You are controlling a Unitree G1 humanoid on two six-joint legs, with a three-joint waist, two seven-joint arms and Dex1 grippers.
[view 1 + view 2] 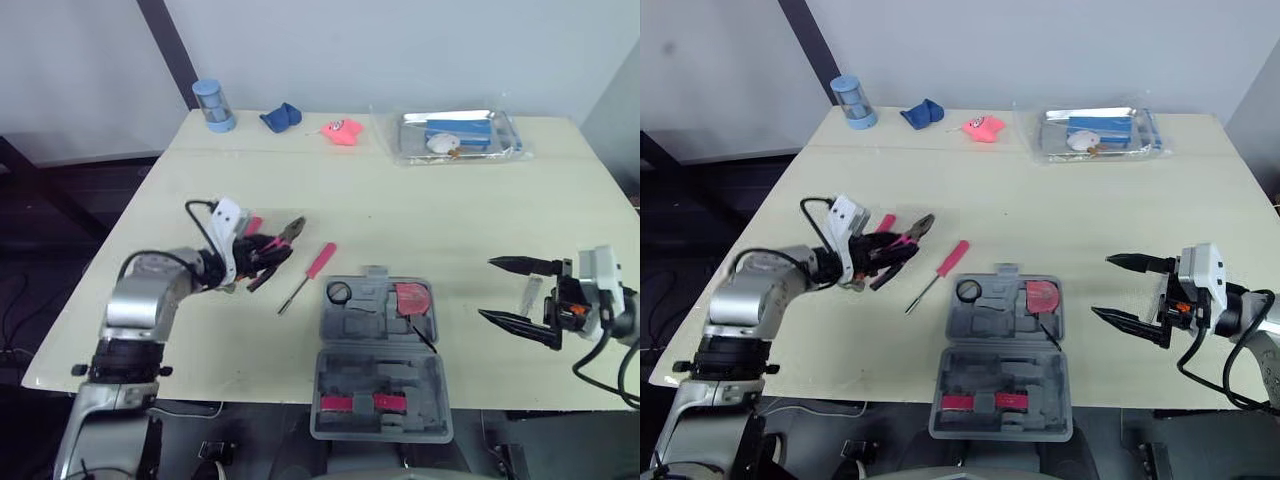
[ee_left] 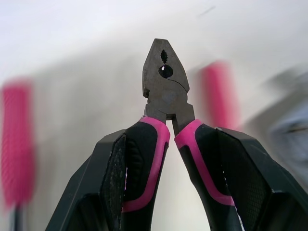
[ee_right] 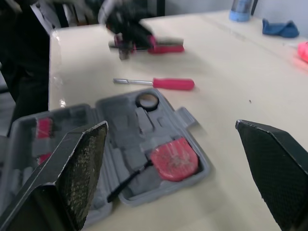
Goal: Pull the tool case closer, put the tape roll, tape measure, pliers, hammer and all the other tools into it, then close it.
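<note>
We see the tool case [image 1: 352, 322] lying open at the near edge of the surface [image 1: 450, 210], with the tape roll [image 1: 339, 293] and the red tape measure [image 1: 413, 298] seated in its foam. Just left lies a pink screwdriver [image 1: 308, 274]. Beyond it, the left gripper [image 2: 169, 144] clamps the pliers [image 2: 166, 84] by the handles between its 2 fingers. Right of the case, the right gripper [image 1: 486, 288] has its fingers spread wide and empty.

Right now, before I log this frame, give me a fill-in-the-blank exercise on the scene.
The left gripper is shut on the ___. The right gripper hovers ___, holding nothing. The red tape measure lies inside the ___.
Missing: pliers; open; tool case.
</note>
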